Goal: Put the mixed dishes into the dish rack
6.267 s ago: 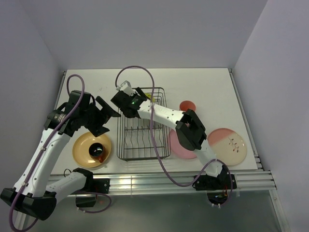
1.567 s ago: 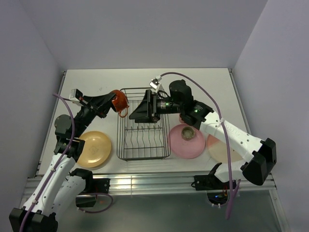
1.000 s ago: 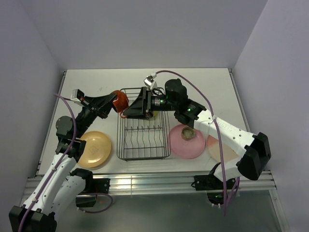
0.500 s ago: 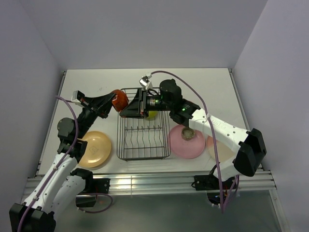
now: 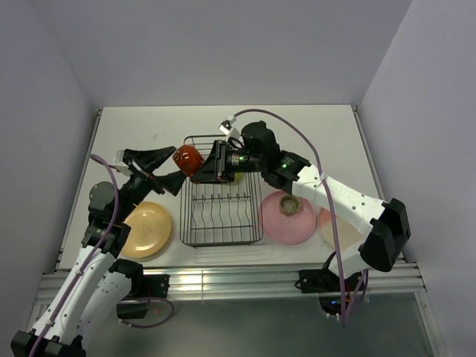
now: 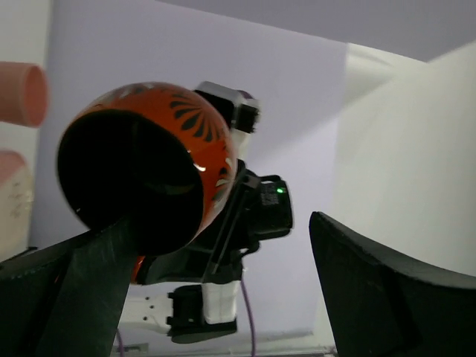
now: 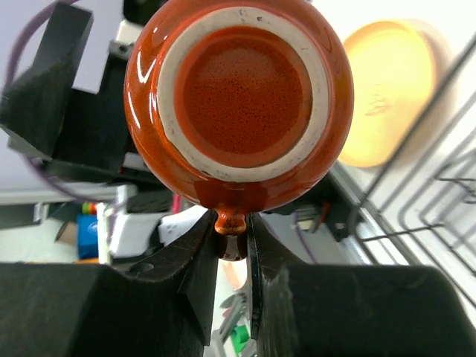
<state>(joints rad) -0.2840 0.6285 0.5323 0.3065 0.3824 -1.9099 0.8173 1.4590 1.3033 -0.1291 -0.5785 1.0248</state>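
- The left pincer (image 5: 162,171) has sprung wide open, letting go of the red-orange cup (image 5: 188,158).
- The right pincer (image 7: 232,230) pinches the cup's handle, near the dish rack's (image 5: 221,212) far-left corner.

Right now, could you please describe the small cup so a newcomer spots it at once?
Find the black wire dish rack at the centre. Off its far left corner, the right tool holds up the small cup by its handle. It is the only glossy red-orange piece, unlike the yellow-orange plate and pink plate.
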